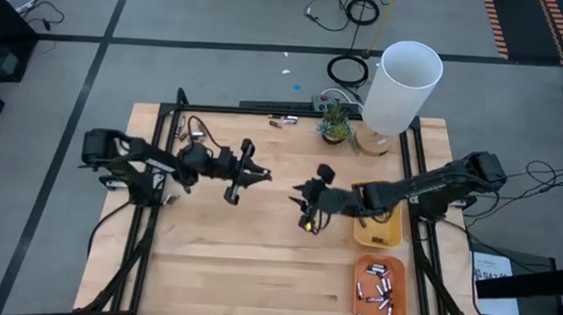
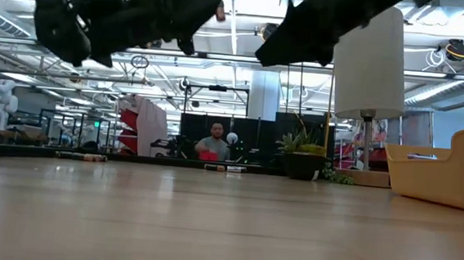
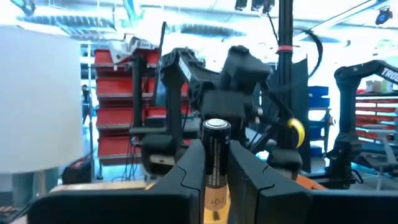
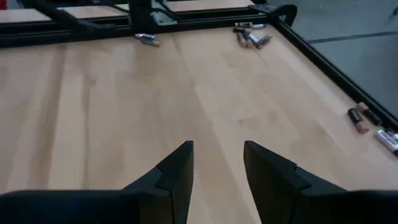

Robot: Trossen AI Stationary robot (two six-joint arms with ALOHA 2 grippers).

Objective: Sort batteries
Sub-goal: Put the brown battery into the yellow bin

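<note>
My left gripper [image 1: 261, 175] hangs over the table's left half, pointing toward the right arm, and is shut on a dark-bodied battery [image 3: 216, 134] with a silver cap. My right gripper [image 1: 305, 194] is above the middle of the table. Its fingers [image 4: 217, 165] are open over bare wood with nothing between them. More batteries lie loose on the wood near the far edge [image 4: 252, 36] and at the table's left edge [image 4: 360, 118]. An orange tray [image 1: 396, 297] at the near right holds several batteries. A yellow tray [image 1: 378, 237] sits just beyond it. My left gripper pinches the battery's body [image 3: 216, 171] between its two fingers. The battery stands upright across the fingers, and its silver-capped end [image 3: 216, 126] sticks up above them. The fingers are roughly level, coming from the table's left, and the battery is lifted clear of the table.
A white lamp [image 1: 401, 87] and a small potted plant [image 1: 334, 122] stand at the far right. A black frame [image 1: 265, 109] runs along the table's edges. A person [image 2: 213, 143] is in the room beyond the table.
</note>
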